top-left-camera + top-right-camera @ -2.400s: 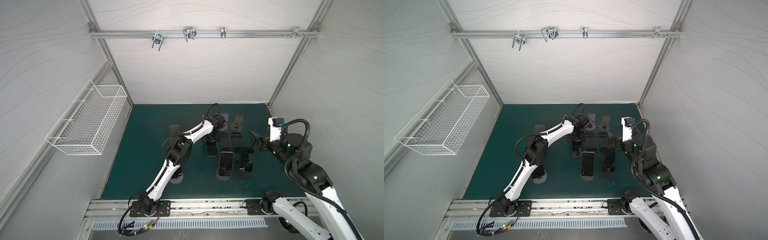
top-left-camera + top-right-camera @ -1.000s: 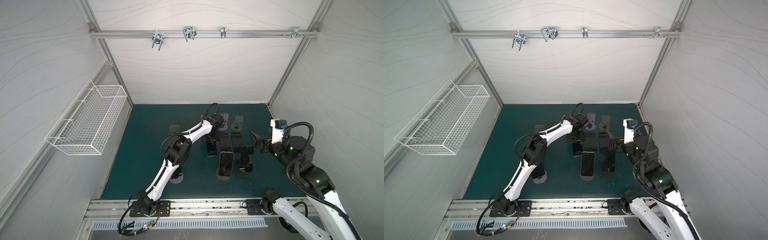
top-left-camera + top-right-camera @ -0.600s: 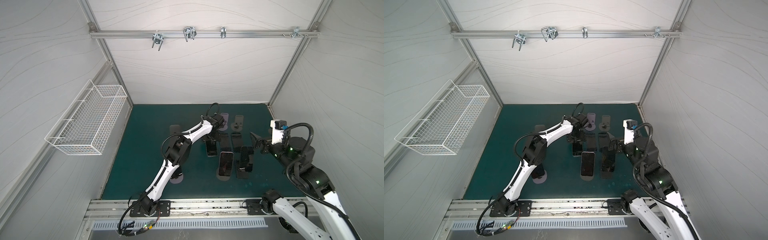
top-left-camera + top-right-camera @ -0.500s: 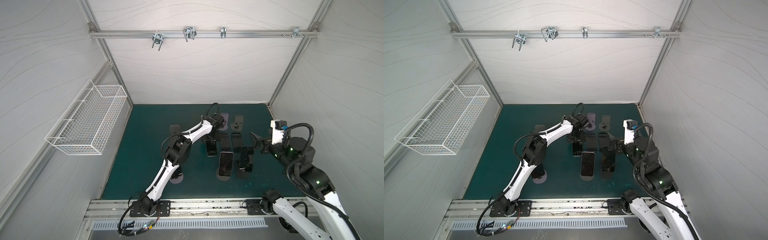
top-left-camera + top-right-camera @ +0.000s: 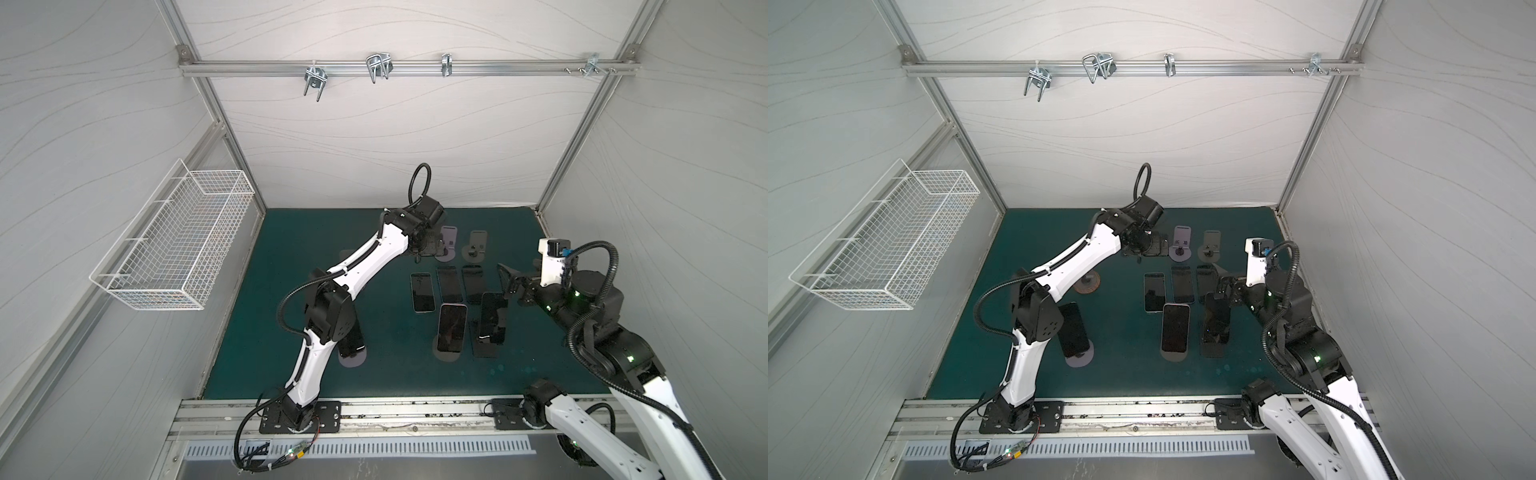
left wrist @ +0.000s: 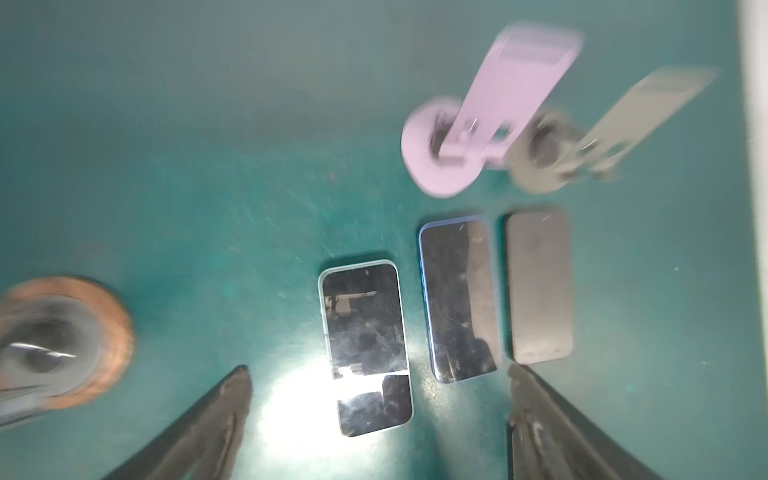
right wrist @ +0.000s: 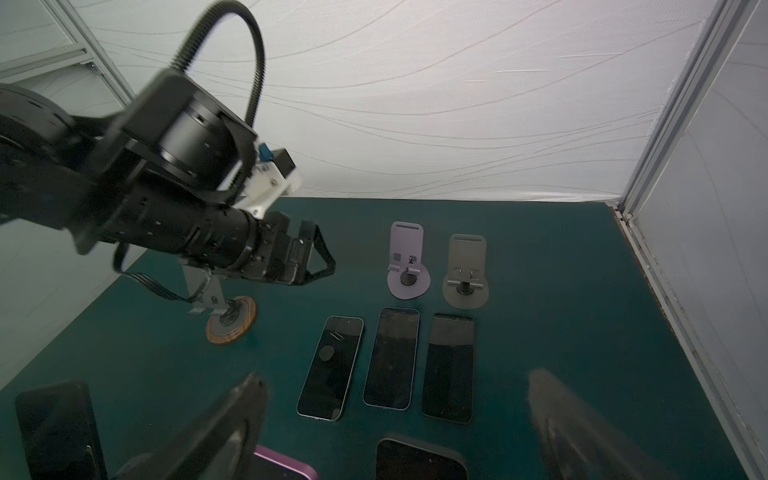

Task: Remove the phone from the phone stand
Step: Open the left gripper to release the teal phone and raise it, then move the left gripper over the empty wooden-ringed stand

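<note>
- Watching through the wrist camera, I am seeing the left gripper (image 6: 378,374) hanging over the green mat (image 6: 166,166). Its fingers (image 6: 216,415) are spread wide and gripping nothing.
- The light-rimmed phone (image 6: 365,349) is lying flat and screen-up on the mat, below and just ahead of that gripper. It is sitting in line with the gap between the fingers and clear of both.
- A blue-rimmed phone (image 6: 459,299) and a dark phone (image 6: 540,286) are lying flat beside it, out past one finger.
- The wooden-base stand (image 7: 230,322) is sitting off the gripper's opposite side, close under its wrist, with its cradle bare.
- A purple stand (image 6: 478,133) and a grey stand (image 6: 582,141) are standing beyond the fingertips, past the row of phones.
- The right gripper (image 5: 510,281) is hovering well apart from the left one, jaws fully spread and carrying nothing. A propped phone (image 5: 491,318) is leaning on its stand just below it.
</note>
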### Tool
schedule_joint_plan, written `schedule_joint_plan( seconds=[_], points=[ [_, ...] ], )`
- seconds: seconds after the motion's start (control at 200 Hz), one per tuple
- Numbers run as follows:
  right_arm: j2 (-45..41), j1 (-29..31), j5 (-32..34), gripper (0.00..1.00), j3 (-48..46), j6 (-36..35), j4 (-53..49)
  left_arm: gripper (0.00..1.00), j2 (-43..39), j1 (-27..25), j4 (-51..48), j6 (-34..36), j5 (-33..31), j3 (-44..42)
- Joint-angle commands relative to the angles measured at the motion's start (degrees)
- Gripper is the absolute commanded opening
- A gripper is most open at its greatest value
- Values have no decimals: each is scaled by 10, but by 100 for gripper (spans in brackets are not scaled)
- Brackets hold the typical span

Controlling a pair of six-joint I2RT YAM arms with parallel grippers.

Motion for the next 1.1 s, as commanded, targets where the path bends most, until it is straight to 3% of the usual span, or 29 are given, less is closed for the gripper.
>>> schedule_joint_plan(
  seconds=[0.0,0.165,0.295,0.44,0.595,0.775,1.09],
  points=[
    [-6,-3,-9,99,-1,13,8,100,-36,19,-11,46,-36,-7],
    [-9,-3,-2,99,-13,23,12,100,-96,50,-21,113,-43,-40],
    [-1,-3,-6,99,-13,20,13,100,-148,104,-11,124,-20,-101],
    [2,-3,-10,99,-23,28,29,100,-196,148,-5,124,-56,-169],
    [7,-3,-10,99,-19,28,27,100,-237,190,60,156,-50,-277],
    [9,-3,-12,99,-8,24,16,100,-255,215,106,186,-32,-339],
    [2,-3,-6,99,-13,33,17,100,-216,223,120,181,-11,-343]
  ],
)
